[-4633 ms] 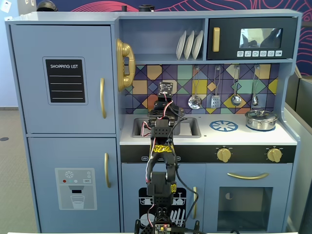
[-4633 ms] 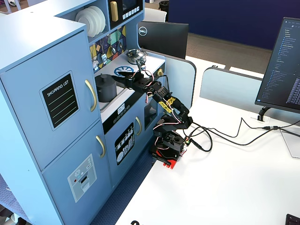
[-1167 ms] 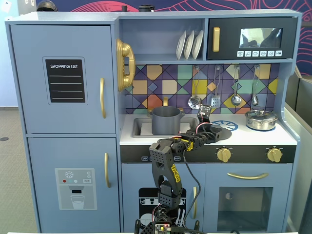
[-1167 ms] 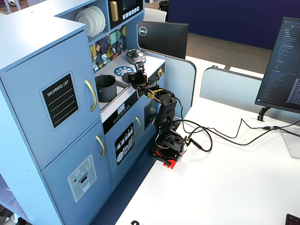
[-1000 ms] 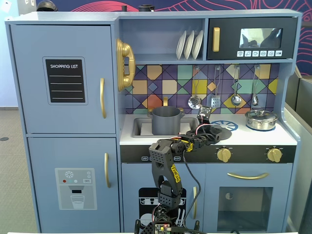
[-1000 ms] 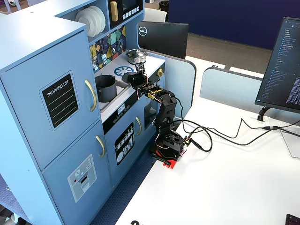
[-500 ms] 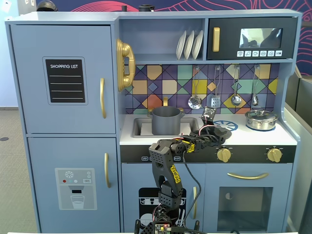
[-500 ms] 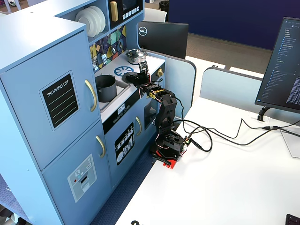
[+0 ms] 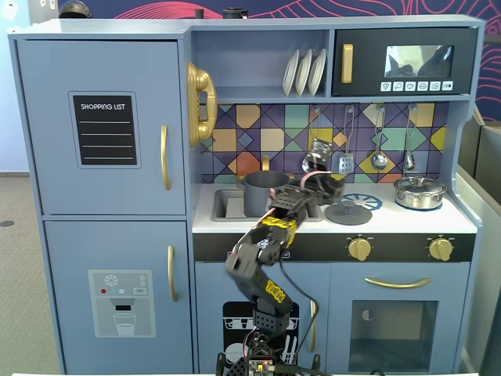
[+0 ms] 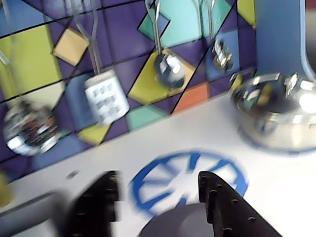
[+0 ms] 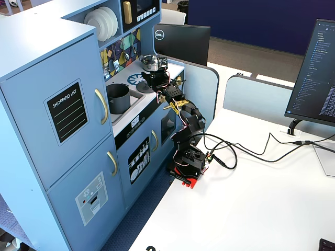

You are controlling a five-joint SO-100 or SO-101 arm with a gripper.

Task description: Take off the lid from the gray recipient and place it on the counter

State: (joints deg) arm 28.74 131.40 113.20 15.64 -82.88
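The gray recipient stands uncovered in the recessed sink; it also shows in a fixed view. The lid lies flat on the white counter, partly over the blue burner print. My gripper hovers just above and left of the lid. In the wrist view my gripper is open and empty. Its black fingers straddle the burner print, and the lid's edge shows at the bottom between them.
A shiny silver pot with its own lid stands at the counter's right end, also seen in the wrist view. Utensils hang on the tiled back wall close behind the gripper. The sink is left of the lid.
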